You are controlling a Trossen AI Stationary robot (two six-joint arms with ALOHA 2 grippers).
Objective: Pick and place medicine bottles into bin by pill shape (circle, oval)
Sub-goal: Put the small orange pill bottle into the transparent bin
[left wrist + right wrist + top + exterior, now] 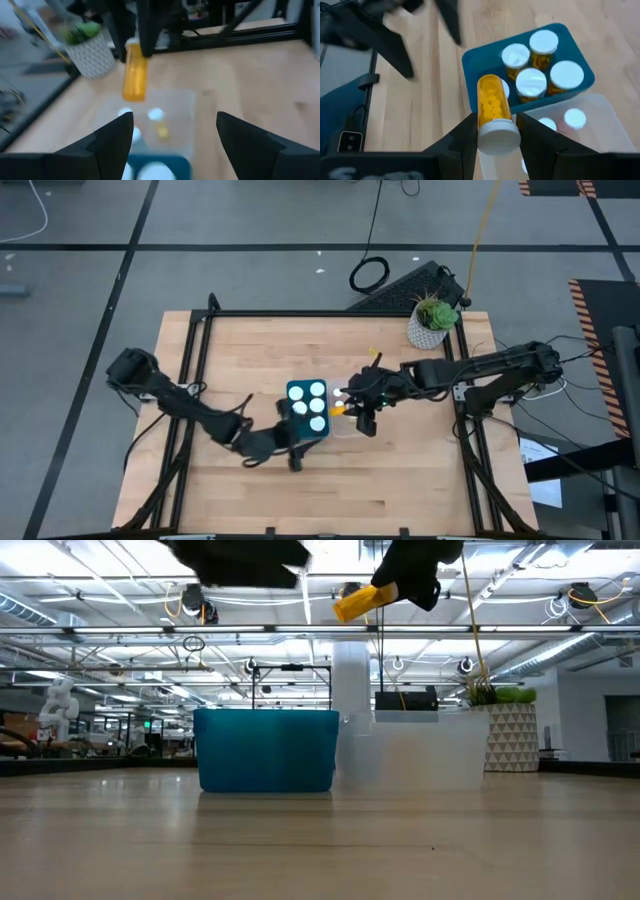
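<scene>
1. The light wooden table (400, 480) carries a teal plastic bin (480, 62) touching a clear plastic bin (600, 132); both contain white-capped bottles.
2. The right gripper (495, 142) is above the clear bin, fingers clamped on an amber bottle of round yellow pills (492, 107).
3. The left gripper (175, 137) is beside the teal bin, fingers apart, holding nothing

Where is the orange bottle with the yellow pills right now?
The orange bottle is up in the air, held in the right gripper over the clear bin, right beside the blue bin near the table's middle.
</scene>
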